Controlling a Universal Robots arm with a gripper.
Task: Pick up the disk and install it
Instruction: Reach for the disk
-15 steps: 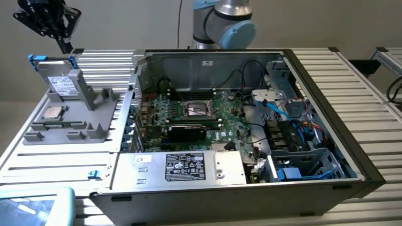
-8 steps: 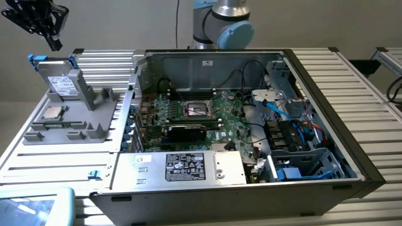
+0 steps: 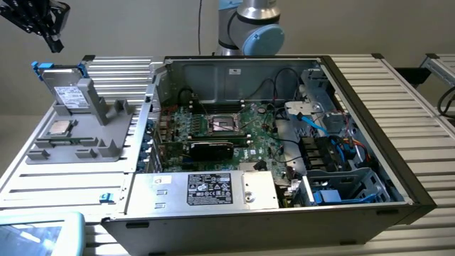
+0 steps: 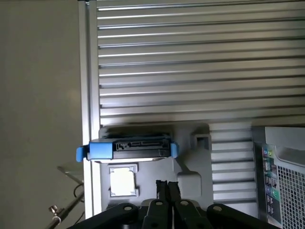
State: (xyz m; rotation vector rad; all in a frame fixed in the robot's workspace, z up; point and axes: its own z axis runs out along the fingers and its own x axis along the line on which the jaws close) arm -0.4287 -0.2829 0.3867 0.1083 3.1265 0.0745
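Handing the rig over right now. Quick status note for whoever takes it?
Gripper: shut, empty, hovers above the disk, apart from it.
Disk: stands on edge in the grey fixture, beside the open computer case, on the exterior view's left.
Done: nothing that shows; disk not yet picked up.
Left: pick-up and install, both.

The disk (image 3: pixel 61 79) has a silver-grey metal body with a white paper-like label (image 3: pixel 69 96) and a glossy blue plastic carrier (image 4: pixel 100 150). The holder (image 3: pixel 106 125) looks matt grey plastic. The surface (image 3: pixel 64 178) is ribbed, lightly shiny metal. The pincer (image 4: pixel 167 185) is matt black.
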